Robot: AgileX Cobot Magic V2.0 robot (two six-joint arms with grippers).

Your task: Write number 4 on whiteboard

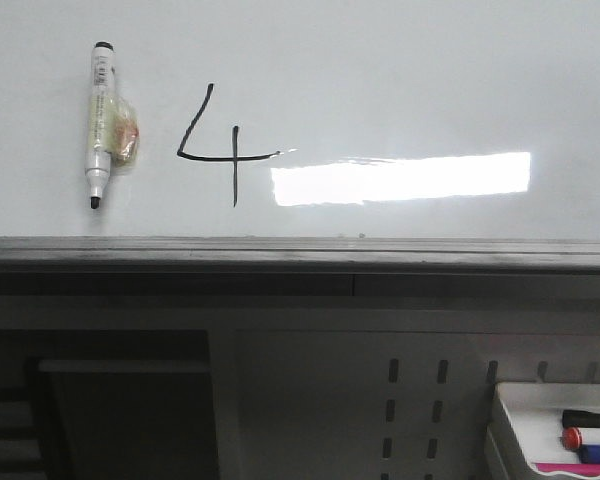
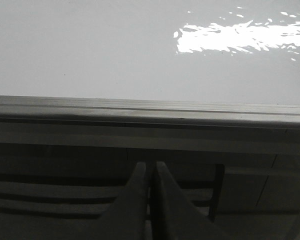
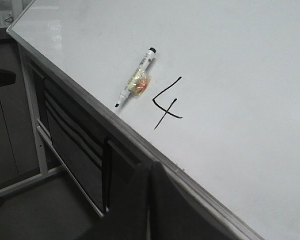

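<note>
Number 4 (image 1: 215, 148) legible, black, left of centre on glossy whiteboard (image 1: 400, 80); uncapped marker (image 1: 99, 125) beside it. Left gripper (image 2: 151, 200) and right gripper (image 3: 150, 200) both closed, empty.

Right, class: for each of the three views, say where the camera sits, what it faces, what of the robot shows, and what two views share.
Front: in front of the upright whiteboard, looking forward at its lower part; no robot shows.
Left wrist: below the frame, facing bare board; left gripper shut.
Right wrist: off the board's corner, looking across it; right gripper shut.
Shared: front and right wrist both show the 4 and the marker.
</note>
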